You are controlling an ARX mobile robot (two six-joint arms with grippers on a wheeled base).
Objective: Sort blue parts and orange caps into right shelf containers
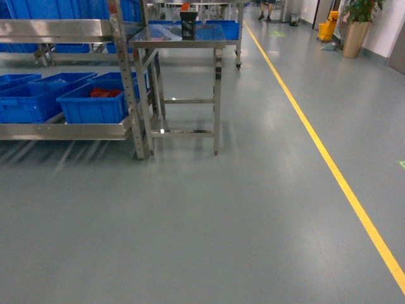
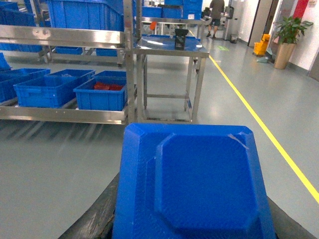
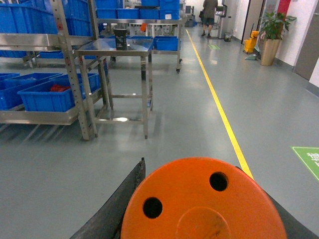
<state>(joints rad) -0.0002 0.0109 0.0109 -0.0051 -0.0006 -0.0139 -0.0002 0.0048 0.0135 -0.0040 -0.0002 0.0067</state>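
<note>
1. Carrying a blue moulded plastic part with chamfered corners and a raised octagonal centre panel point(image 2: 192, 184), filling the lower half of the left wrist view; black material edging it at both bottom corners. Likely held up and level for transport, well short of the shelf.
2. Carrying an orange round plastic cap, smooth, with two small holes and a faint central disc point(image 3: 202, 206), low in the right wrist view; same black edging beside it.
3. Not seeing fingertips in either wrist view. Parts being gripped, the claw partly open and stopped on the part on either arm. Neither arm showing in the head view.
4. Facing the target: bright blue ribbed open-top plastic crates with thick rolled rims point(image 1: 93, 101) sitting on the low tier of a perforated stainless steel shelf rack point(image 1: 130, 82), left of centre. Nearest crate already holding orange-red pieces point(image 1: 104, 92); probably the cap bin.
5. Standing just beside the rack: a polished steel-top table on thin square legs point(image 1: 183, 38), carrying a small black container point(image 1: 188, 24).
6. Rolling on glossy grey floor point(image 1: 253, 209) with a yellow painted line point(image 1: 329, 158) running off to the right. Judging the stage as approach; sorting of these two not yet done.
</note>
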